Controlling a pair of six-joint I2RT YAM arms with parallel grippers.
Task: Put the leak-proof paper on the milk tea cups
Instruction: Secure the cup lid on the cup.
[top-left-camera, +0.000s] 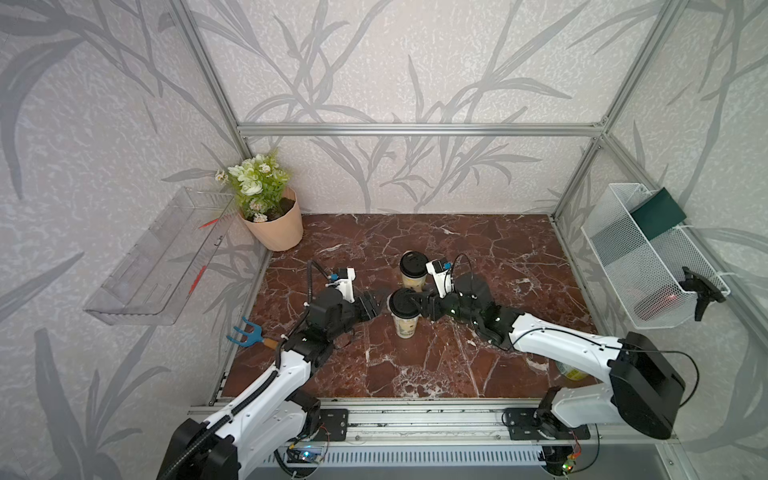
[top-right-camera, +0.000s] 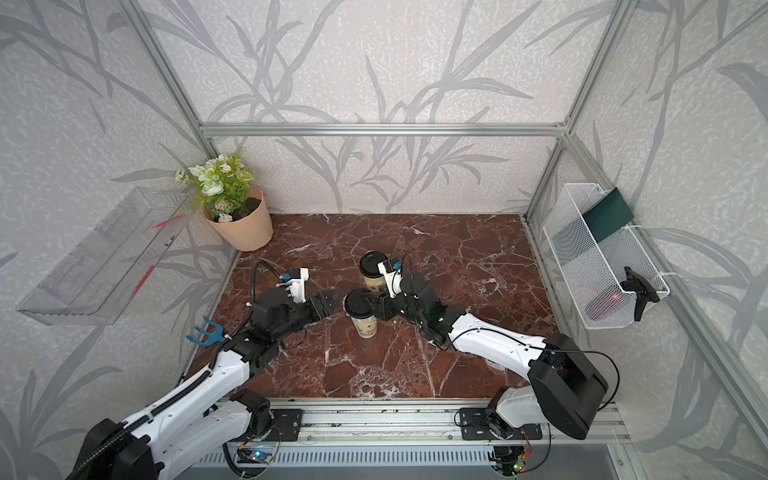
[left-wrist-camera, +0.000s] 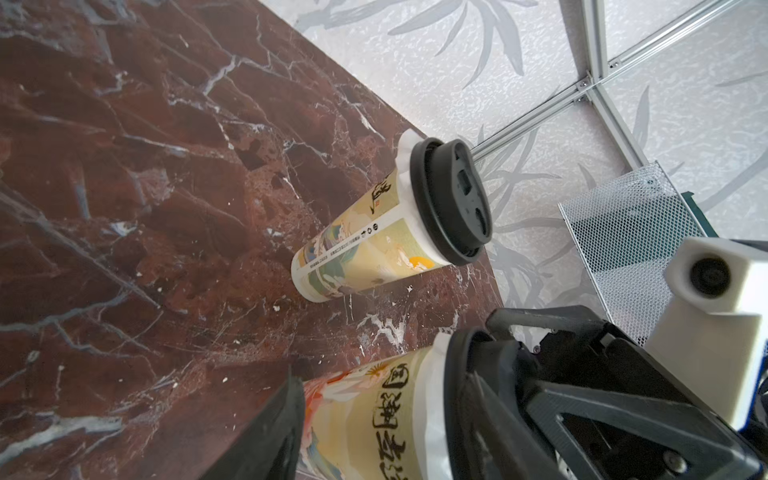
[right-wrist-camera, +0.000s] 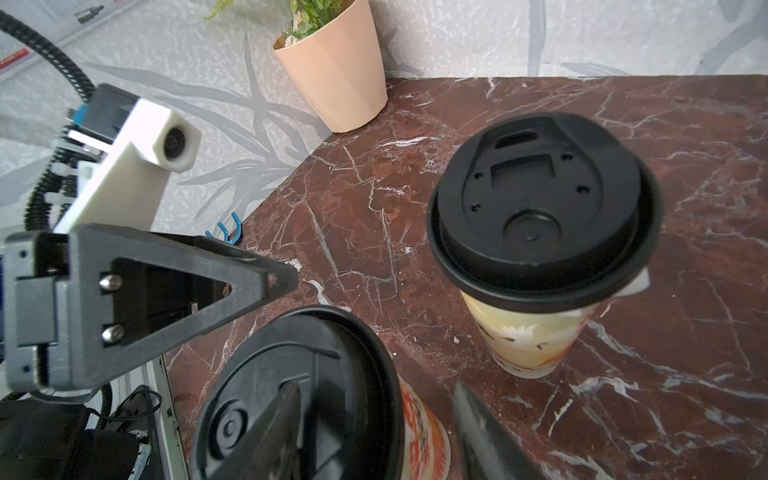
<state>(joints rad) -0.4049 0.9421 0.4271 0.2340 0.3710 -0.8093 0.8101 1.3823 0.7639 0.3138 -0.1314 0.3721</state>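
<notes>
Two milk tea cups stand mid-table in both top views, the far cup (top-left-camera: 414, 283) (top-right-camera: 375, 283) and the near cup (top-left-camera: 404, 327) (top-right-camera: 365, 327). Each wears a black lid (right-wrist-camera: 540, 208). The leak-proof paper shows as a white frill under the far lid (left-wrist-camera: 409, 183) (right-wrist-camera: 638, 283) and under the near lid (left-wrist-camera: 432, 409). My left gripper (top-left-camera: 376, 305) is open just left of the near cup, one finger (left-wrist-camera: 274, 428) beside its body. My right gripper (top-left-camera: 415, 305) (right-wrist-camera: 376, 388) is open over it. One finger (right-wrist-camera: 270, 432) lies across the near lid, the other beside the cup.
A peach flower pot (top-left-camera: 276, 226) fills the back left corner. A blue fork tool (top-left-camera: 245, 334) lies at the table's left edge. A clear tray (top-left-camera: 158, 266) hangs on the left wall and a white mesh basket (top-left-camera: 648, 257) on the right. A yellowish object (top-left-camera: 573, 372) sits under my right arm.
</notes>
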